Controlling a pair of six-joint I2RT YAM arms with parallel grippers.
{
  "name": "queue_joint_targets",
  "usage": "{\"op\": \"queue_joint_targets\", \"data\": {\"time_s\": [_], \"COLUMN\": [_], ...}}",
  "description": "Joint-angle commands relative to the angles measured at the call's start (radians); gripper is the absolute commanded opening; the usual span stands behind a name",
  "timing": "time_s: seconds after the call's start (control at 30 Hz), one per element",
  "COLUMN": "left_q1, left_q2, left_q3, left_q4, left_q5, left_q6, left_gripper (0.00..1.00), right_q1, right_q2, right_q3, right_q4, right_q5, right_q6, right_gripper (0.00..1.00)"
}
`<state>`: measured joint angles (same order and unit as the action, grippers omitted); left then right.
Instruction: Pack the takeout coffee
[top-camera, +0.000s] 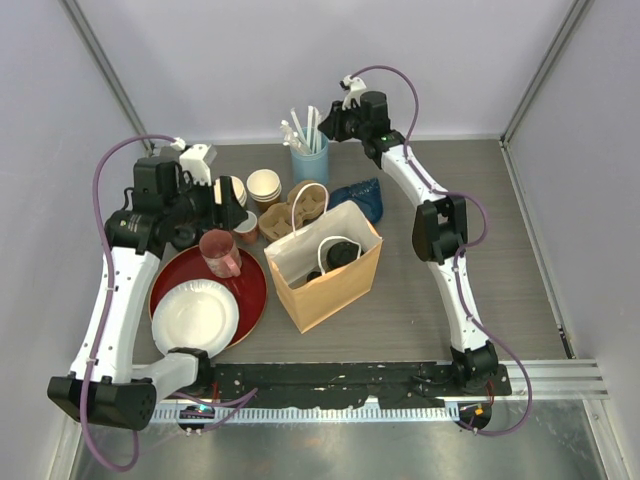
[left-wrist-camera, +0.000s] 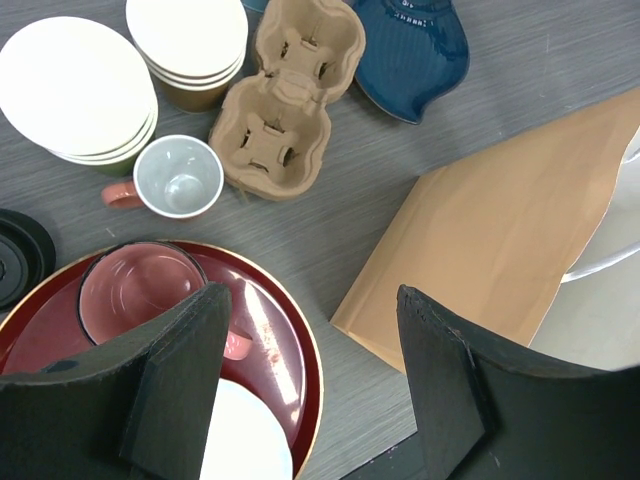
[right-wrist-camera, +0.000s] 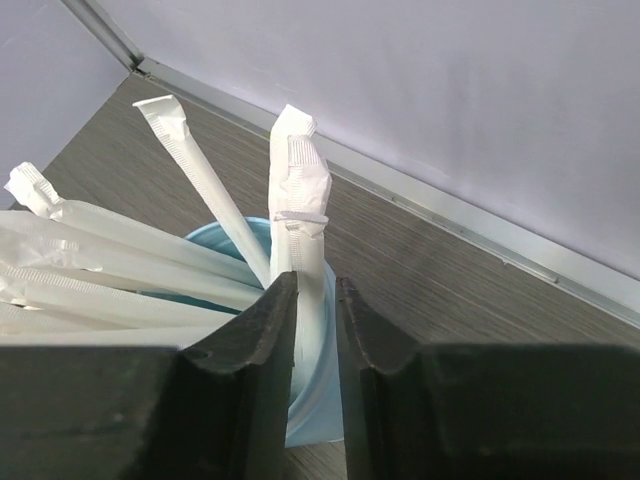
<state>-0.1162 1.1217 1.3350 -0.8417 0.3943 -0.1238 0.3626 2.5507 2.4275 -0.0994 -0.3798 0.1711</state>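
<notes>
The open brown paper bag (top-camera: 335, 285) stands mid-table, and the black lid of a takeout coffee (top-camera: 341, 251) shows inside it; the cup's sides are hidden. At the back, my right gripper (top-camera: 332, 124) hovers over a blue cup (right-wrist-camera: 315, 400) of paper-wrapped straws. One upright wrapped straw (right-wrist-camera: 298, 180) sits between its jaws (right-wrist-camera: 317, 285), which are narrowly open, with a thin gap on the right. My left gripper (left-wrist-camera: 312, 300) hangs open and empty above the gap between the red tray (left-wrist-camera: 290, 340) and the bag (left-wrist-camera: 490, 240).
A cardboard cup carrier (left-wrist-camera: 285, 95) and blue dish (left-wrist-camera: 410, 50) lie behind the bag. Lidless stacked cups (left-wrist-camera: 190, 40), a small mug (left-wrist-camera: 178, 178) and a black disc (left-wrist-camera: 18, 262) sit left. The red tray (top-camera: 250, 285) holds a pink mug (top-camera: 220, 252) and white plate (top-camera: 195, 320).
</notes>
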Motion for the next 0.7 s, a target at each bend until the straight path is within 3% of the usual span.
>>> {"op": "queue_joint_targets", "data": {"time_s": [0.0, 0.1, 0.23, 0.4, 0.43, 0.47, 0.57, 0.67], "left_q1": [0.007, 0.007, 0.007, 0.007, 0.007, 0.007, 0.007, 0.007], "left_q2": [0.007, 0.006, 0.004, 0.004, 0.004, 0.004, 0.006, 0.013], "left_q3": [0.047, 0.047, 0.044, 0.044, 0.046, 0.046, 0.053, 0.062], "left_q4": [0.036, 0.035, 0.036, 0.041, 0.039, 0.039, 0.035, 0.035], "left_q5": [0.028, 0.029, 0.031, 0.037, 0.037, 0.037, 0.038, 0.043], "left_q6": [0.009, 0.010, 0.013, 0.015, 0.015, 0.016, 0.016, 0.016], "left_gripper": [0.71, 0.71, 0.71, 0.71, 0.71, 0.71, 0.71, 0.71], "right_q1": [0.001, 0.002, 0.001, 0.001, 0.002, 0.002, 0.002, 0.004], "right_q2": [-0.010, -0.042, -0.098, -0.103, -0.087, -0.081, -0.052, -0.037], "right_q3": [0.041, 0.006, -0.047, -0.044, -0.036, -0.028, -0.002, 0.011], "right_q4": [0.084, 0.084, 0.087, 0.093, 0.095, 0.095, 0.095, 0.095], "right_q5": [-0.030, -0.031, -0.037, -0.021, -0.007, 0.022, 0.042, 0.039], "right_q6": [0.025, 0.015, -0.022, -0.027, -0.027, -0.024, -0.018, -0.015], "right_gripper": [0.20, 0.07, 0.01, 0.01, 0.05, 0.20, 0.36, 0.41]}}
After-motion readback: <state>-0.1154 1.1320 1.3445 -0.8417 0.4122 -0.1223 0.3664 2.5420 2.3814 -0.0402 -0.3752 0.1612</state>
